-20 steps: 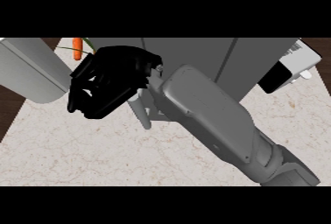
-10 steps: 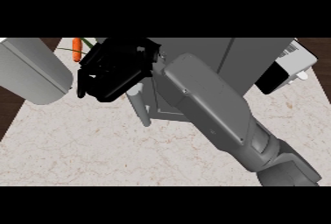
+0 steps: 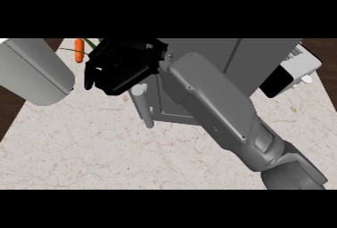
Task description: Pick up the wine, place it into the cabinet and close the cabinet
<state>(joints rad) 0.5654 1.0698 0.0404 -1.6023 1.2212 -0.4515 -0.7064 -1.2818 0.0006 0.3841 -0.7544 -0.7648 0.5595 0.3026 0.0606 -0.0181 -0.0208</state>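
Grey cabinet (image 3: 263,58) at counter's far edge serves as landmark. Right hand (image 3: 121,67), black, sits at cabinet's left front, above long door handle (image 3: 143,109); fingers curled, whether pinching anything: cannot tell. Wine not visible, possibly hidden by hand. Carrot (image 3: 79,49) left of cabinet. Marble counter (image 3: 99,151) in front of cabinet.

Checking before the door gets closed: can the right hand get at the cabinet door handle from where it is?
Probably yes. The right hand sits just above the light handle on the cabinet door, and nothing shows between them.
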